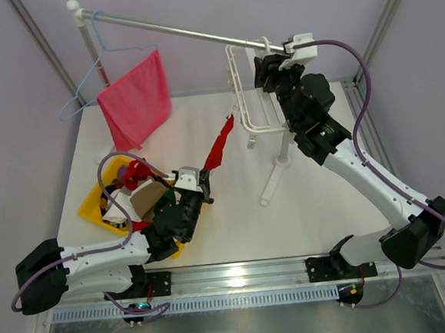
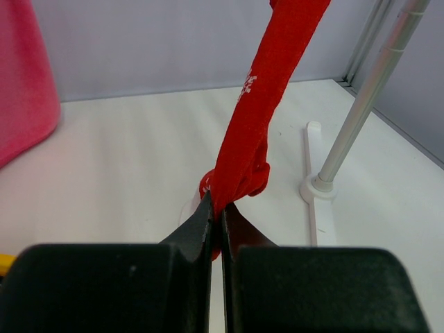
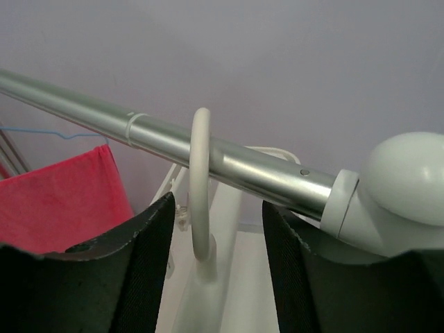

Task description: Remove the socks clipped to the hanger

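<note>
A red sock [image 1: 219,146] hangs stretched from a clip on the white hanger [image 1: 245,95], which hooks over the silver rail [image 1: 189,35]. My left gripper [image 1: 205,185] is shut on the sock's lower end; in the left wrist view the red sock [image 2: 258,118] runs up from my closed gripper [image 2: 220,216]. My right gripper [image 1: 267,64] is open around the hanger's hook [image 3: 200,180] just under the rail [image 3: 243,163], its fingers [image 3: 142,263] on either side and not touching it. Other socks [image 1: 134,173] lie in the yellow tray [image 1: 93,201].
A pink-red cloth [image 1: 136,100] and a light-blue wire hanger [image 1: 95,68] hang at the rail's left end. The rack's upright post [image 1: 284,142] and white foot [image 1: 270,184] stand mid-table; they show in the left wrist view [image 2: 316,187] too.
</note>
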